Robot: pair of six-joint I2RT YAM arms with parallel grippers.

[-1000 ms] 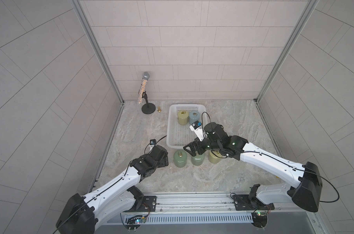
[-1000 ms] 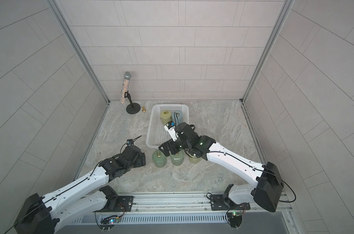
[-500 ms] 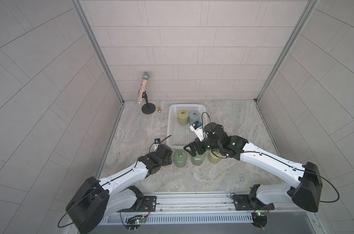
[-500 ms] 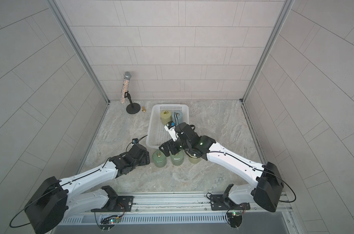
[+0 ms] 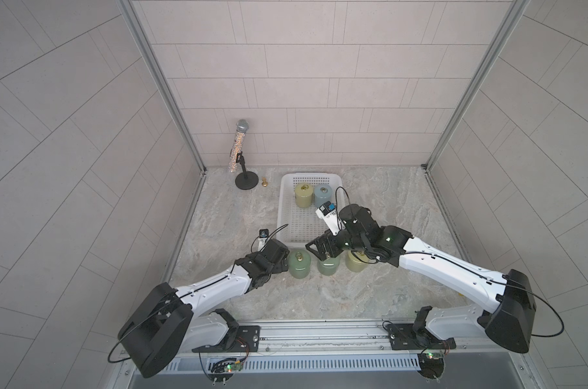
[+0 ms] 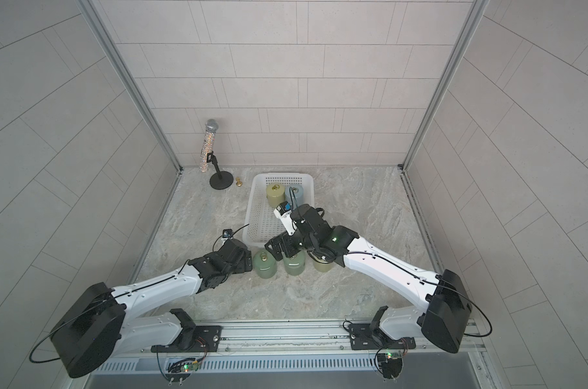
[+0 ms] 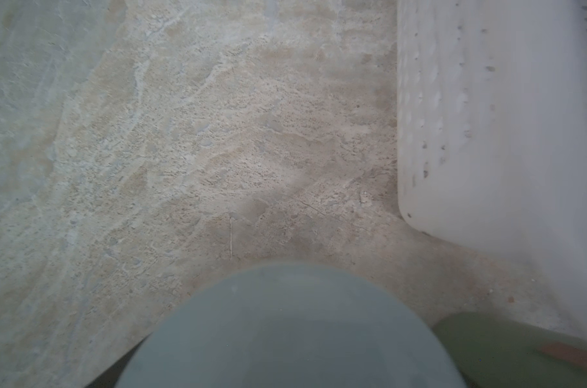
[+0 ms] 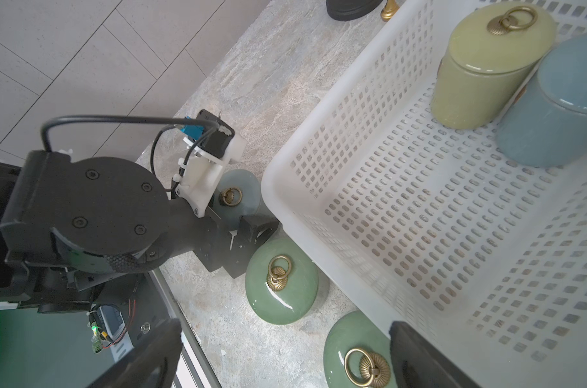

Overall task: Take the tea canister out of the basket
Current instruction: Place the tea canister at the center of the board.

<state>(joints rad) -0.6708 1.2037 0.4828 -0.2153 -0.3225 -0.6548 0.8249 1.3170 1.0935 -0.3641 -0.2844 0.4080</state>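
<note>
Marble tabletop (image 5: 353, 296); right tool (image 5: 320, 251) wide open over green canister (image 5: 329, 269).

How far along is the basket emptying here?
Done: a green canister, a second green canister and an olive canister stand outside the basket. In hand: the left gripper holds a grey-blue canister beside them; the right gripper hangs open above them. Left: a yellow-green canister and a blue canister in the basket.

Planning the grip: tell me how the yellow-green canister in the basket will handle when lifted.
The yellow-green canister looks glazed and glossy, so probably hard, slippery and breakable if knocked. Upright and squat, it seems unlikely to tip, though on its side it would roll. It appears to touch the blue canister, so a sideways push would likely shove both.
</note>
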